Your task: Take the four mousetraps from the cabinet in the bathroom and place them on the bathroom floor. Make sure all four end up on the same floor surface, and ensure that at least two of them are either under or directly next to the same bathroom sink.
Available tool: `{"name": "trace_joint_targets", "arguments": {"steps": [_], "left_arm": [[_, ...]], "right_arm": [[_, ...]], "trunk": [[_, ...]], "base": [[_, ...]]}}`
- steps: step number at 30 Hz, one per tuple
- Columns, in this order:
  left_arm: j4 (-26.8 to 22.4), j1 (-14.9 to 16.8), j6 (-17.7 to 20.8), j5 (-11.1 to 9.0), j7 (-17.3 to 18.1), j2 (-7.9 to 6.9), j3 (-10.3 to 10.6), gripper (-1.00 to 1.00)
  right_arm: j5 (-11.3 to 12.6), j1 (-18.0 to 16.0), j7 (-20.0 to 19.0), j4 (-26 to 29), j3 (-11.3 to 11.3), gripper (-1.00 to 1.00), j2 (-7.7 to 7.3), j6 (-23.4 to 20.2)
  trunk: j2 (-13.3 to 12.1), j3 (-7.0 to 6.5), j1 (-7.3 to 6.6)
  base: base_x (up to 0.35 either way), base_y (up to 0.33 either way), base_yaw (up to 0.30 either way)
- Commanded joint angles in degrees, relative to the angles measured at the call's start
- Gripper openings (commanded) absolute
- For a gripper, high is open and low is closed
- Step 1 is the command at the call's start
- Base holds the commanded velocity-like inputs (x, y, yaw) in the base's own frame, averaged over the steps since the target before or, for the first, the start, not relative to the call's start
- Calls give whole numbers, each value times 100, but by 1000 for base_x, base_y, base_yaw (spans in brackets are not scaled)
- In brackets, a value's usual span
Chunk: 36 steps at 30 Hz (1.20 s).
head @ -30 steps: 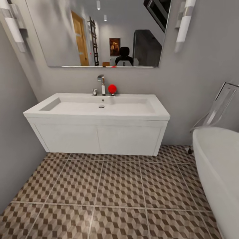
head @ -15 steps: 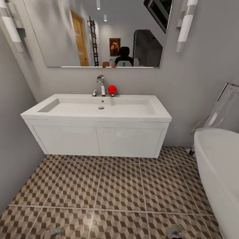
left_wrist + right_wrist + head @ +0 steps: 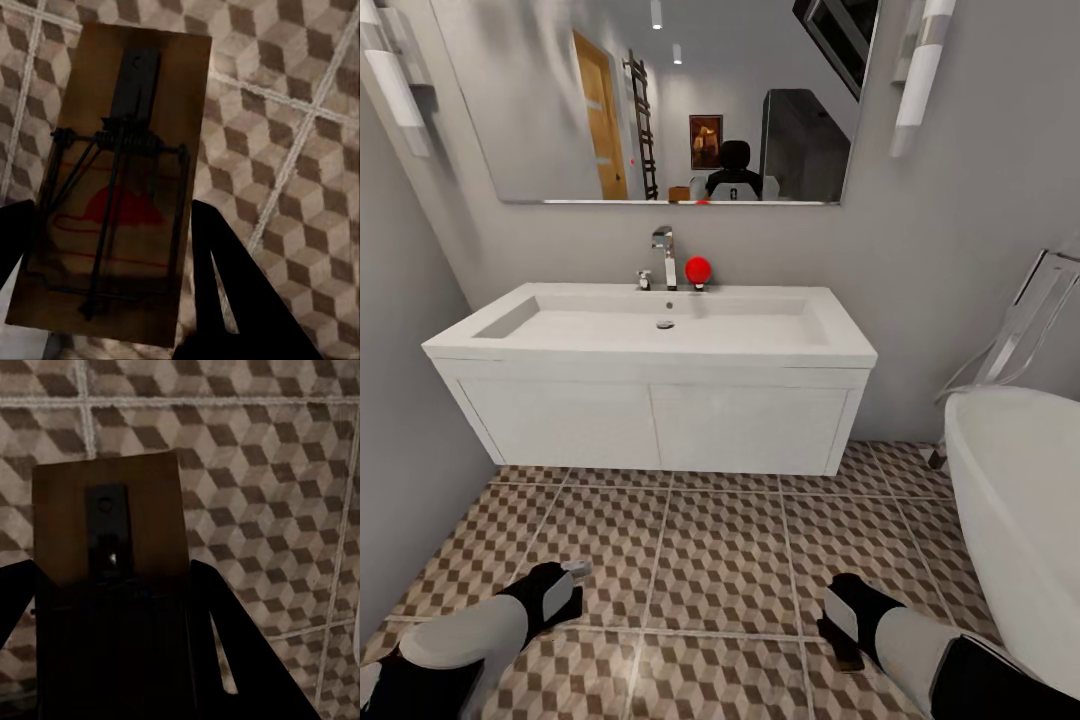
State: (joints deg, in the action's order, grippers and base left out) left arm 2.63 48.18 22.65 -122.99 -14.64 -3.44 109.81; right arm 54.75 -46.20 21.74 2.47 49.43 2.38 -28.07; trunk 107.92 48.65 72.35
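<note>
Left pincer [image 3: 105, 247]: clamped on a mousetrap [image 3: 112, 187], one black finger on each long side of the wooden plate; in the head view this pincer [image 3: 565, 590] sits low at the left, above the tiles.
Left mousetrap: flat brown plate with a dark metal tab, a coiled spring, thin wire bars and a red printed figure; held off the bathroom floor [image 3: 300, 150], face toward the wrist camera.
Right pincer [image 3: 112, 622]: closed on a second mousetrap [image 3: 109, 517], dark fingers at both sides of it; in the head view it [image 3: 840, 625] is low at the right, over the tiles.
Right mousetrap: brown plate with a dark metal tab near its far end; the near half lies in shadow, so the wire parts are hard to make out.
Bathroom floor [image 3: 720, 540]: square tiles with a brown, beige and grey cube pattern and pale grout lines, reaching under the sink unit.
Sink [image 3: 660, 325]: white basin on a white wall-hung vanity [image 3: 650, 425], ahead of both arms, with open floor between.
Tap [image 3: 665, 255]: chrome, at the back of the basin, with a red ball [image 3: 698, 268] just beside it.
Mirror [image 3: 660, 100]: on the grey wall above the sink.
Bathtub [image 3: 1020, 520]: white, at the right edge.
</note>
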Motion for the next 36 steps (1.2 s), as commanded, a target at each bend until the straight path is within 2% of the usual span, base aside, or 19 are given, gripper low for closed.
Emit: {"name": "trace_joint_targets", "arguments": {"steps": [1, 5, 9, 12, 15, 17, 20, 23, 28, 36], "left_arm": [[-10, 125, 32, -35, -26, 103, 48, -100], [-16, 280, 35, -27, -22, 294, 56, -100], [-23, 302, 31, -24, -15, 320, 62, -100], [-32, 305, 30, -22, -13, 328, 61, -100], [-56, 306, 25, -18, -15, 351, 81, -100], [-63, 306, 23, -16, -14, 353, 179, -100], [-68, 305, -8, -15, -10, 353, 516, -100], [-69, 306, -19, -15, -6, 356, 668, -100], [-64, 303, -31, -21, 2, 335, 744, -100], [-70, 304, -24, -23, 154, 330, 748, -100]], "right_arm": [[77, -11, 26, 67, 50, -100, 19, -28], [79, -59, 15, 306, 51, -100, 40, -44], [92, -107, 4, 585, 56, -100, 126, -53], [80, -114, 3, 617, 64, -100, 232, -35], [71, -116, 5, 615, 60, -100, 256, -8], [66, -117, 6, 614, 61, -100, 263, -2], [53, -117, 6, 624, 72, -100, 284, 4], [43, -117, 6, 651, 85, -100, 291, 14], [36, -162, 6, 676, 93, -100, 286, 20], [23, -170, 6, 667, 106, -100, 296, 21]], "trunk": [[2, 5, -1], [2, 5, -1], [2, 5, -1], [2, 5, -1], [2, 5, -1], [2, 5, -1], [2, 5, -1], [2, 5, -1], [2, 5, -1], [2, 5, -1]], "base": [[0, 0, 0], [0, 0, 0], [0, 0, 0], [0, 0, 0], [0, 0, 0], [0, 0, 0], [0, 0, 0], [0, 0, 0], [68, 0, 0], [307, 0, 0]]}}
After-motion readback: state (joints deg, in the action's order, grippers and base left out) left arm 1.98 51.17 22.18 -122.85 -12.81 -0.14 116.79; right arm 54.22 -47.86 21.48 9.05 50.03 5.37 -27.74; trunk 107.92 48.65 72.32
